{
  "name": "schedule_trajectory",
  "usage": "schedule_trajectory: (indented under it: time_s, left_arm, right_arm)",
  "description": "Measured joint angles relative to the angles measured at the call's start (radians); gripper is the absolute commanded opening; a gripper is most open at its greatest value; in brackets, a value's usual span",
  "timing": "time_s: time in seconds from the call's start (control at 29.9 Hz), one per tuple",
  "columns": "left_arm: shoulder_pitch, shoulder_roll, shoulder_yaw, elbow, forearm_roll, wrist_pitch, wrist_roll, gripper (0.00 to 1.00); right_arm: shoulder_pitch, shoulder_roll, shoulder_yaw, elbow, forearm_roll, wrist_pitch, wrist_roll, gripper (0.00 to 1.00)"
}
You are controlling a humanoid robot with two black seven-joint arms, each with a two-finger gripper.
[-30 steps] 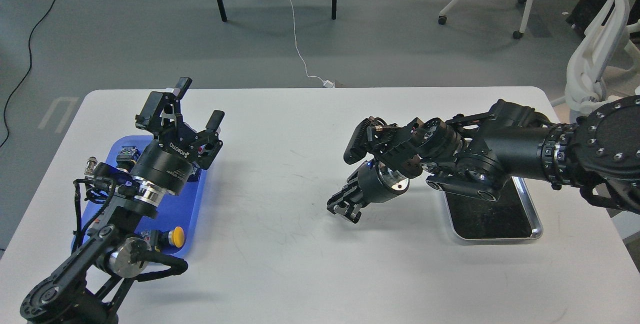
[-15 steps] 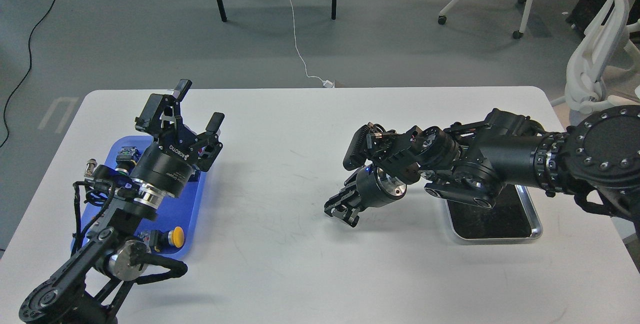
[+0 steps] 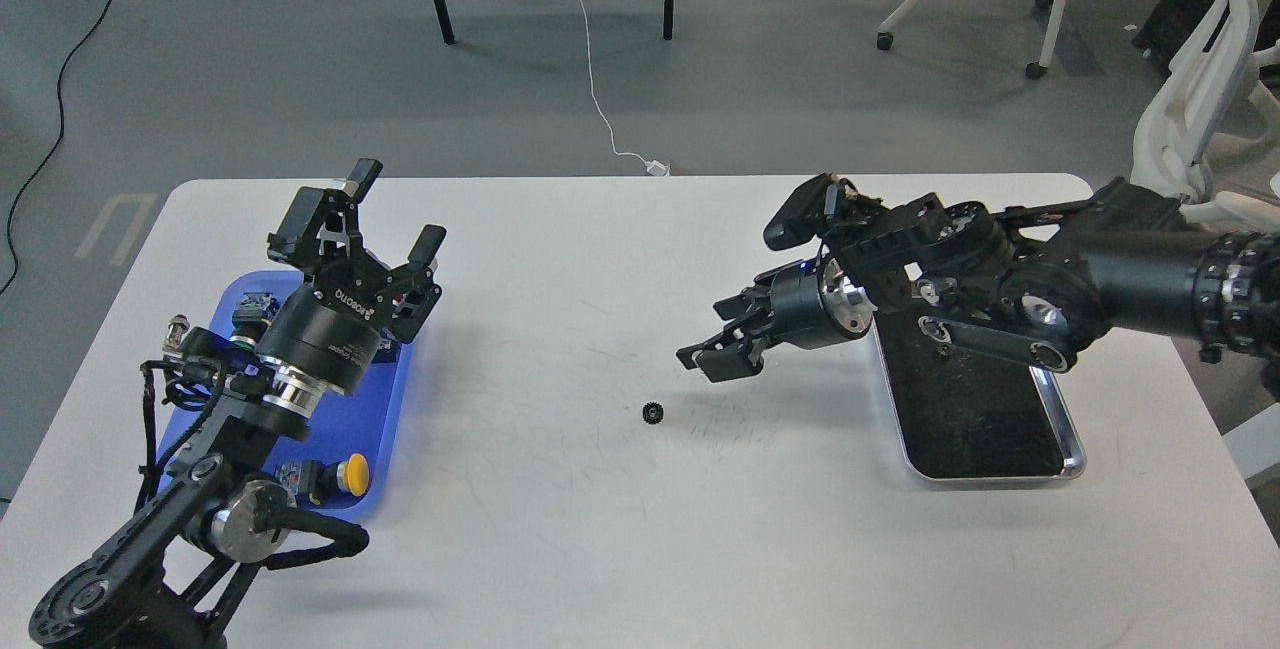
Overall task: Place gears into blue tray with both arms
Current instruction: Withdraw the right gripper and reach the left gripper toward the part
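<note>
**A:** Where is the gear?

**B:** You have one small black gear [image 3: 653, 413] lying alone on the white surface [image 3: 600, 549], near the middle. It sits just below and to the left of your right gripper [image 3: 718, 353], not touching it.

**A:** And the right fingers?

**B:** They point left and slightly down, above the surface. They look slightly apart with nothing between them. Behind that arm lies a silver-rimmed tray [image 3: 1072, 449] with a black floor.

**A:** What about your left side?

**B:** Your left gripper [image 3: 395, 211] is raised over the far end of the blue tray [image 3: 385, 409], its fingers spread wide and holding nothing. The blue tray lies at the left of the surface, well apart from the gear. A yellow-capped push-button [image 3: 350, 474] rests at the tray's near edge.
</note>
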Motion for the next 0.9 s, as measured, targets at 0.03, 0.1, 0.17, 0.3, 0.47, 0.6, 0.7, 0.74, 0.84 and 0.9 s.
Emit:
schedule_trajectory:
  time_s: [0.03,0.1,0.17,0.3,0.47,0.6,0.7,0.74,0.84,0.9]
  left_arm:
    - [-0.002,0.015,0.004,-0.002,0.0,-0.01,0.0,0.98]
    - [-0.005,0.037,0.013,-0.003,0.001,-0.033,-0.001,0.98]
    - [-0.014,0.059,0.018,-0.003,0.018,-0.052,-0.013,0.98]
    - [-0.053,0.098,0.06,0.0,0.206,-0.064,-0.065,0.98]
    - [-0.123,0.108,0.167,0.003,0.543,-0.061,-0.079,0.98]
    - [-0.242,0.111,0.309,0.005,0.8,-0.059,-0.08,0.98]
    - [-0.362,0.113,0.441,0.016,1.027,-0.058,-0.08,0.97]
    - [-0.404,0.113,0.485,0.027,1.094,-0.058,-0.08,0.97]
    - [-0.508,0.105,0.584,0.071,1.286,-0.047,-0.08,0.96]
    - [-0.582,0.091,0.653,0.116,1.376,-0.033,-0.08,0.96]
  right_arm:
    - [-0.015,-0.056,0.03,0.032,0.043,0.0,0.0,0.97]
    - [-0.057,-0.133,0.074,0.091,0.141,0.0,0.0,0.97]
    - [-0.124,-0.219,0.142,0.136,0.261,0.0,0.0,0.97]
    - [-0.281,-0.285,0.292,0.158,0.456,0.0,0.0,0.97]
    - [-0.496,-0.296,0.543,0.149,0.645,0.0,0.0,0.97]
    - [-0.614,-0.287,0.694,0.144,0.801,0.0,0.0,0.98]
    - [-0.661,-0.284,0.749,0.142,0.988,0.008,0.0,0.99]
    - [-0.669,-0.284,0.755,0.141,1.061,0.014,0.0,0.99]
    - [-0.686,-0.289,0.762,0.137,1.23,0.051,0.0,0.99]
    - [-0.707,-0.292,0.766,0.125,1.301,0.111,0.0,0.99]
